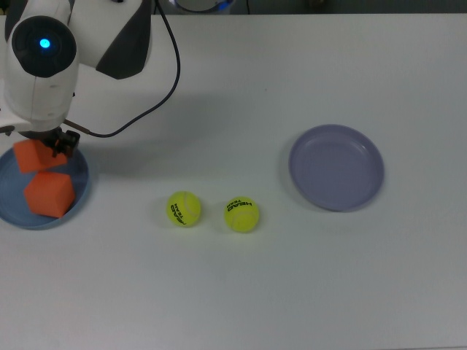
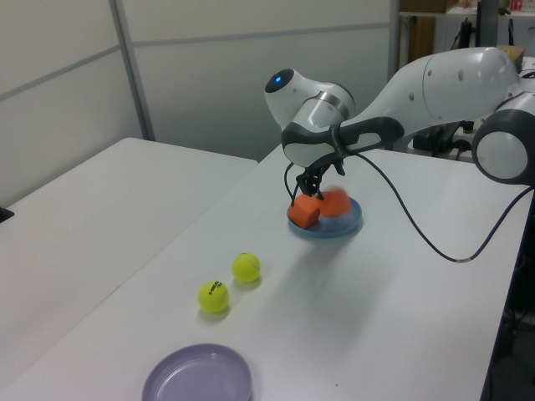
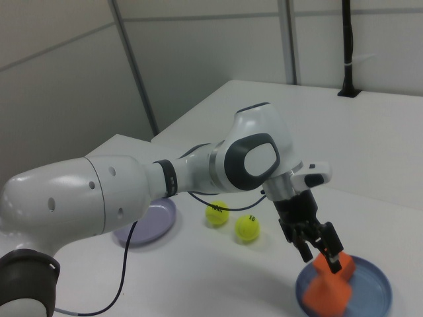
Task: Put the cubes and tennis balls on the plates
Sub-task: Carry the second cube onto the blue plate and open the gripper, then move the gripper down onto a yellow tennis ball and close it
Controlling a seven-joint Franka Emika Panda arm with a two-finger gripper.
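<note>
At the top view's far left, the gripper (image 1: 44,146) hangs over the blue plate (image 1: 80,191); its jaws stand apart, gripping nothing. Two orange cubes (image 1: 49,194) lie there, while both tennis balls (image 1: 184,208) sit mid-bench and the lavender plate (image 1: 336,168) is bare.

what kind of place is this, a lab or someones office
Most likely a robotics lab or test room. A robot arm works over a plain white table bearing only sorting props: tennis balls, orange cubes and plates. Bare partition walls stand behind.
</note>
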